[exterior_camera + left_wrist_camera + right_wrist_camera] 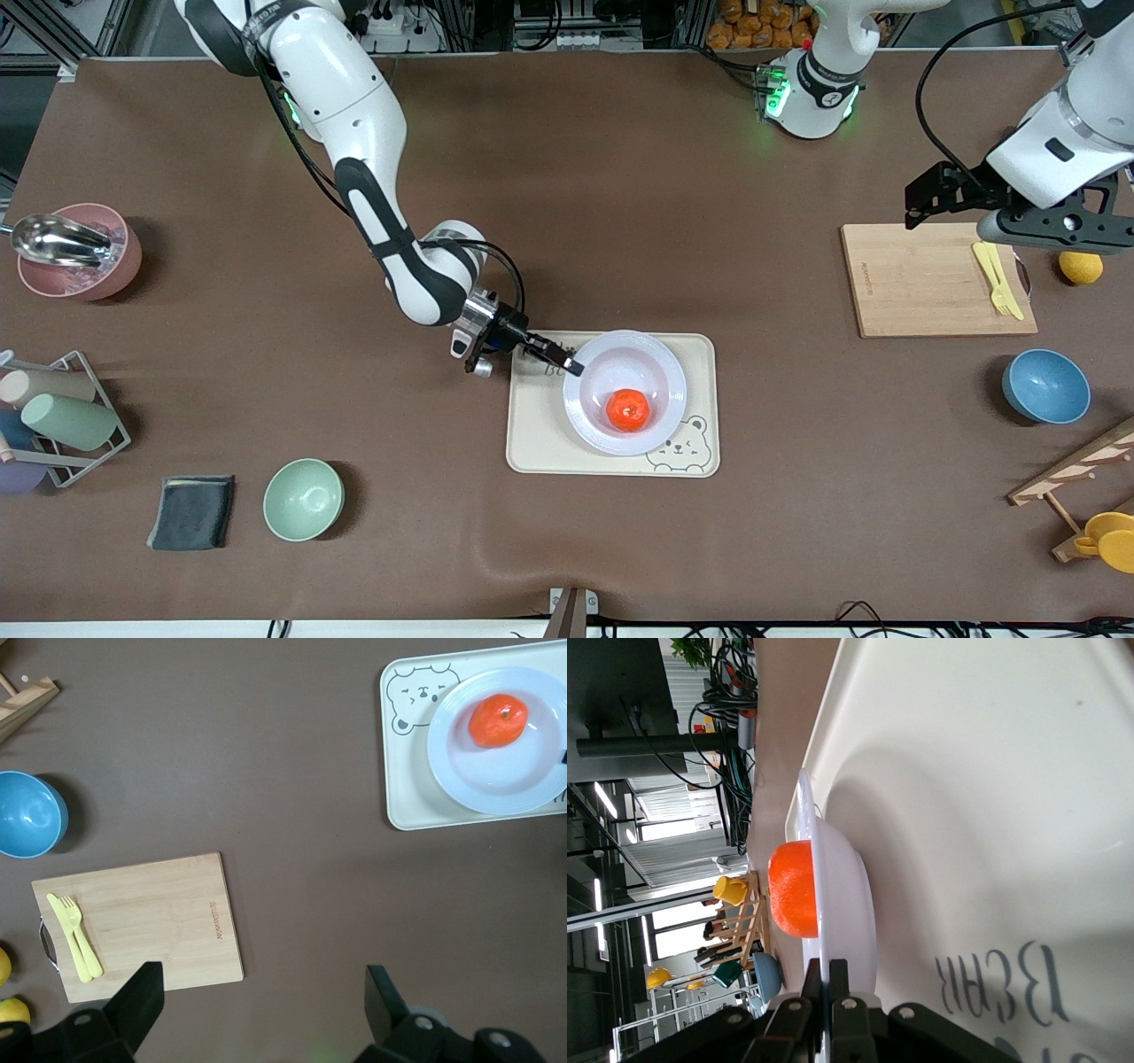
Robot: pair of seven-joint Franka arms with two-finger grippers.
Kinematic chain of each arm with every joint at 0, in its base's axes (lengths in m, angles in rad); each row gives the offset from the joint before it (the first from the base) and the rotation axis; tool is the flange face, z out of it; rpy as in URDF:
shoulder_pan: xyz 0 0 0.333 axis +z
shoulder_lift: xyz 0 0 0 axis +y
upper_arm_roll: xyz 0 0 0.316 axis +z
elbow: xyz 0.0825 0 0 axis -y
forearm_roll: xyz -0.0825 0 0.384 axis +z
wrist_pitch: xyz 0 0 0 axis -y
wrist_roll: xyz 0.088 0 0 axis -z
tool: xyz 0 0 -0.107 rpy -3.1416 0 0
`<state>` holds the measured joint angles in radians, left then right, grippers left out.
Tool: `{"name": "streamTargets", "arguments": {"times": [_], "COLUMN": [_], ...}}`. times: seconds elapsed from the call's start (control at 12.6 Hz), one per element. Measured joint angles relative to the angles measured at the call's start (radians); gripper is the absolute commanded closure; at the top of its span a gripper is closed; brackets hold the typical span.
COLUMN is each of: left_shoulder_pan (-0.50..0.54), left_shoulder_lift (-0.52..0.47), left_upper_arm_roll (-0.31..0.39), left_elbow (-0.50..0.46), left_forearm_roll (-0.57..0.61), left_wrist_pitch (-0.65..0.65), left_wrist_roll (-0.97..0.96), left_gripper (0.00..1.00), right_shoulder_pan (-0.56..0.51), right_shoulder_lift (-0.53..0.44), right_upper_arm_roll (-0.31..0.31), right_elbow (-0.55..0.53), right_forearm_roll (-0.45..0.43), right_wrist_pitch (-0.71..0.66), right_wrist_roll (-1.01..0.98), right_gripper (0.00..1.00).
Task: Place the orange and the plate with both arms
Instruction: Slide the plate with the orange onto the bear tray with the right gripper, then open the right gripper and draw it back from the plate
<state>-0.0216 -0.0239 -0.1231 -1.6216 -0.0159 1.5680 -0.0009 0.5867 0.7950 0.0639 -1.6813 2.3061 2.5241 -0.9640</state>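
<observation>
Near the middle of the table (620,177), toward its front edge, your plate (625,392) sat on the bear tray (532,443) with the orange (629,409) lying in its bowl, on the side nearer the front camera. Your right arm reached down from its base at a slant, elbow bent, wrist turned low over the tray's edge. Your right gripper (574,365) had its fingers pinched shut on the plate's rim, on the side toward the right arm's end of the table; the right wrist view showed the rim caught between the two fingers (837,988). Your left arm waited, held up over the cutting board (921,283) near the table's corner at its own end. Your left gripper (266,997) pointed downward with its fingers spread wide and held nothing.
</observation>
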Motion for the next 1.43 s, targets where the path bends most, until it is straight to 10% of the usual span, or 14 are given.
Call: {"name": "streamTargets", "arguments": {"times": [0.08, 0.16, 0.32, 0.79, 1.43], "left_shoulder_pan": [0.0, 0.0, 0.0, 0.0, 0.0], "left_shoulder_lift": [0.002, 0.003, 0.003, 0.003, 0.006], "left_upper_arm_roll": [0.0, 0.0, 0.0, 0.0, 0.0], "left_elbow": [0.0, 0.0, 0.0, 0.0, 0.0], "left_forearm_roll": [0.0, 0.0, 0.0, 0.0, 0.0], "left_wrist_pitch": [0.0, 0.0, 0.0, 0.0, 0.005], "left_wrist_roll": [0.0, 0.0, 0.0, 0.0, 0.0], "left_gripper": [0.0, 0.0, 0.0, 0.0, 0.0], "right_shoulder_pan": [0.0, 0.0, 0.0, -0.005, -0.075], "right_shoulder_lift": [0.001, 0.001, 0.001, 0.001, -0.02], "right_upper_arm_roll": [0.001, 0.001, 0.001, 0.0, -0.016], "right_elbow": [0.001, 0.003, 0.01, 0.015, 0.052], "right_forearm_roll": [-0.006, -0.009, -0.01, -0.11, -0.728], "right_wrist_pitch": [0.0, 0.002, 0.017, 0.049, 0.05], "right_wrist_roll": [0.0, 0.0, 0.004, 0.093, 0.618], "right_gripper": [1.0, 0.65, 0.47, 0.49, 0.49]}}
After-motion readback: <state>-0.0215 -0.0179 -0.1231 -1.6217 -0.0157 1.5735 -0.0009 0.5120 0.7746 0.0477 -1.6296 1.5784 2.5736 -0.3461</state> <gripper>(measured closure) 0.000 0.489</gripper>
